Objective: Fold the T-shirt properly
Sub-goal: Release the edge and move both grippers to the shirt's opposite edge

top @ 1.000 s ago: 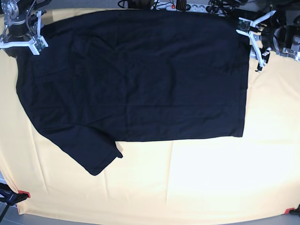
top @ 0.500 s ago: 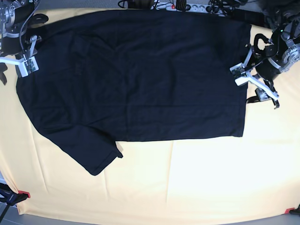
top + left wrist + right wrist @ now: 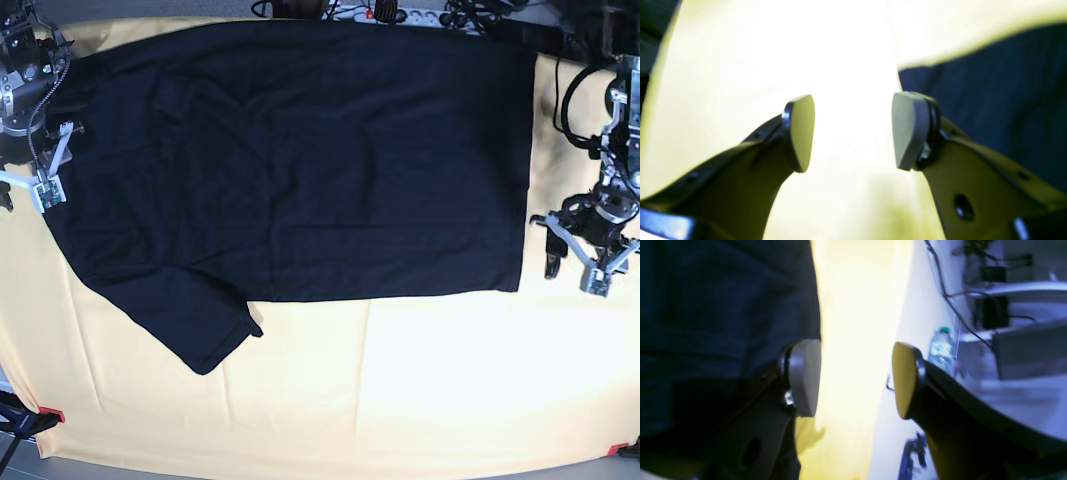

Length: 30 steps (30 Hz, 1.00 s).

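Note:
The dark T-shirt (image 3: 300, 170) lies spread flat on the pale yellow table cloth (image 3: 420, 380), with one sleeve (image 3: 190, 325) sticking out at the front left. My left gripper (image 3: 571, 279) hangs open over the cloth just right of the shirt's lower right corner. In the left wrist view the gripper (image 3: 853, 133) holds nothing, and the T-shirt (image 3: 993, 100) edge passes behind its right pad. My right gripper (image 3: 27, 192) is open at the shirt's left edge. In the right wrist view that gripper (image 3: 853, 380) is empty, with its left pad over the T-shirt (image 3: 723, 306).
A power strip (image 3: 390, 12) and cables lie past the table's far edge. Red clamps (image 3: 50, 413) pin the cloth at the front corners. A water bottle (image 3: 941, 346) and cables sit off the table beyond the right gripper.
Both arms have come down from the far corners toward the front along the shirt's side edges. Their jaws have stayed open and the shirt has not moved.

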{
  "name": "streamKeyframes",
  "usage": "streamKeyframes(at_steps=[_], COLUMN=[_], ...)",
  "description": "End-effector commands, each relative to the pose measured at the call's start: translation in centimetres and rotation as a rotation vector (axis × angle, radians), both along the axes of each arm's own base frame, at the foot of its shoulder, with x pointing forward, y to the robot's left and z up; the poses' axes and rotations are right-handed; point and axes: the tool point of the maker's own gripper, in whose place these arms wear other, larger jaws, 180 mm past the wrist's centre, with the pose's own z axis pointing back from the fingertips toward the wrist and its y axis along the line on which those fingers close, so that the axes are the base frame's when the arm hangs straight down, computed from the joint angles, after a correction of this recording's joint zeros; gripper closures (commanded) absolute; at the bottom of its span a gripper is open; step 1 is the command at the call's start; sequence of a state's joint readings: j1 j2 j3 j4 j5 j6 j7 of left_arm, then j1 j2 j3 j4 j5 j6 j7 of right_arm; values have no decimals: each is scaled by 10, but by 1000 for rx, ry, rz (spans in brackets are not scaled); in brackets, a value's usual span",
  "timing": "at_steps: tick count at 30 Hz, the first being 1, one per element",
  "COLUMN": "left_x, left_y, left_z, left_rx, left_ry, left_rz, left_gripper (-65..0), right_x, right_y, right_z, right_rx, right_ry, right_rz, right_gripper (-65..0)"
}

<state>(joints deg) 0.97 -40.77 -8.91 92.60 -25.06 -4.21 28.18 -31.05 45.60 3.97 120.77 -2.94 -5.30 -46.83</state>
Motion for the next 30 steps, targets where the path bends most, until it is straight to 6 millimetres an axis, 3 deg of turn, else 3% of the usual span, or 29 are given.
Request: streamKeyframes(at_steps=[1, 8, 13, 19, 30], left_x=[10, 39, 56, 63, 59], left_y=[8, 11, 13, -18, -71], left_z=[16, -15, -23, -45, -79], left_rx=[-37, -383, -483, -480, -524], left_ry=[-45, 13, 32, 120, 231], left_rz=[-2, -66, -77, -142, -190], left_gripper=[-367, -378, -378, -378, -377], right_x=[7, 14, 14, 14, 14], right_y=[-5, -5, -5, -5, -5], right_z=[11, 7, 6, 6, 6], right_rx=[-28, 6, 8, 9, 9], right_ry=[-31, -22, -21, -23, -22], right_rz=[11, 13, 14, 15, 14], right_gripper=[-360, -360, -360, -360, -360])
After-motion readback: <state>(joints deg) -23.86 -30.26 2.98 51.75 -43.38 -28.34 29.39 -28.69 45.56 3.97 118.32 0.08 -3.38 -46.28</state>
